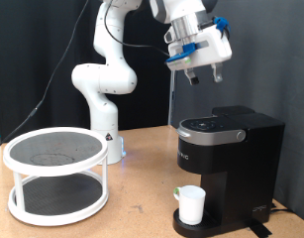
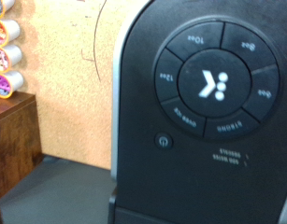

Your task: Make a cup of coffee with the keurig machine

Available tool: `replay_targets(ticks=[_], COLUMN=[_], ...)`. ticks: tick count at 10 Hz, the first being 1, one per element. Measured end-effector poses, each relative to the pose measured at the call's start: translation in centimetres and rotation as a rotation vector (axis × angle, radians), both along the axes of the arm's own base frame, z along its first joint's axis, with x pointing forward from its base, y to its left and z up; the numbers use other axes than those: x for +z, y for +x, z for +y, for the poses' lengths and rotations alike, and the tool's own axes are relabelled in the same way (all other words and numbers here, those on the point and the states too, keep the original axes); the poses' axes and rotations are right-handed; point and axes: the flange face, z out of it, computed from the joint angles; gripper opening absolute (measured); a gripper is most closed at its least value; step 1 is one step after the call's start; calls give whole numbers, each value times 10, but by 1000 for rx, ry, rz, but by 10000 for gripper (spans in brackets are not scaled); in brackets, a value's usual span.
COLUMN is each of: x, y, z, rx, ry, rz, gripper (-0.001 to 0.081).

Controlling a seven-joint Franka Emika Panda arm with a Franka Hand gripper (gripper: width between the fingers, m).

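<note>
Exterior view: gripper (image 1: pixel 202 75) hangs well above keurig machine (image 1: pixel 229 149), nothing seen held, fingers open. Cup (image 1: pixel 191 205) sits on drip tray; wrong button could be pressed on misaligned descent.

The exterior view faces the desk (image 1: pixel 142 213) from the front; the wrist view looks down close onto the coffee machine (image 1: pixel 229 159) (image 2: pixel 204 112), which both views share.

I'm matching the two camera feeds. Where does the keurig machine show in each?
Exterior view: keurig machine at lower right, the cup on its tray, the gripper above it.
Wrist view: its top fills the right.
Shared landmark: the round button panel.
</note>
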Motion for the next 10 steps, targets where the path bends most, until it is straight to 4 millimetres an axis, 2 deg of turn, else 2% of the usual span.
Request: replay_targets(ticks=[2, 3, 5, 6, 7, 8, 9, 10], x=[-12, -18, -30, -36, -43, -50, -58, -65], y=[3, 3, 4, 3, 3, 3, 4, 5], z=[2, 3, 4, 3, 1, -1, -5, -7], rx=[28, 38, 51, 51, 48, 43, 38, 30], ry=[-25, -36, -57, -67, -79, -92, -102, -108], rz=[15, 24, 36, 41, 45, 52, 61, 65], gripper=[734, 694, 405, 405, 269, 269, 97, 97])
